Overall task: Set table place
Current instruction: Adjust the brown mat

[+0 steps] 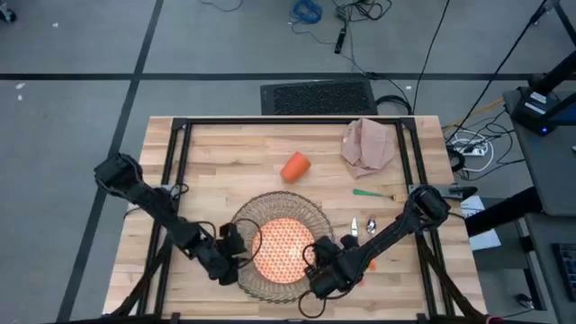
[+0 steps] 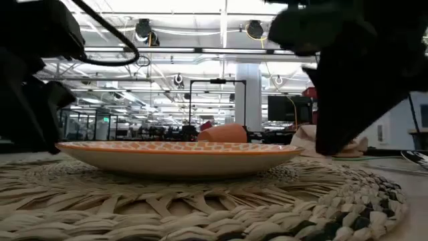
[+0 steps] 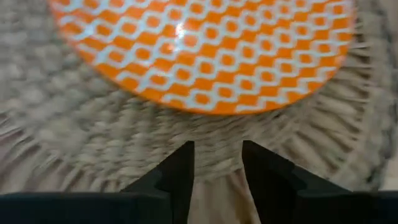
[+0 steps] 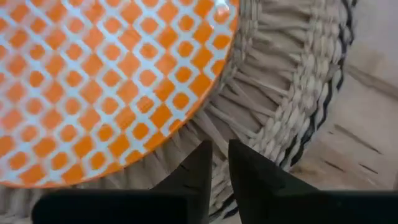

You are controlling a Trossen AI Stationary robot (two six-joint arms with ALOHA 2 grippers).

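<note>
The round plate with an orange and white lattice pattern [image 1: 285,249] lies flat at the middle of the big round woven wicker placemat [image 1: 310,212], which sits on the near half of the light-wood butcher-block table [image 1: 234,153]. Nothing lies on the plate.

The left gripper [image 3: 217,163] hangs low over the placemat's weave at the plate's left edge, its two dark fingers [image 3: 180,171] a narrow gap apart with only wicker showing between them. The right gripper [image 4: 219,163] is over the placemat at the plate's right edge, its fingers [image 4: 199,168] nearly together and holding nothing.

Just beyond the placemat's far rim, the small orange cup [image 1: 294,166] lies tipped on its side on the bare wood. To the far right is the crumpled beige cloth napkin [image 1: 367,147]. Nearer, a green-handled piece of cutlery [image 1: 370,193] lies beside the right arm, with two metal utensil heads [image 1: 362,226] just right of the placemat; their handles are hidden by the arm.
</note>
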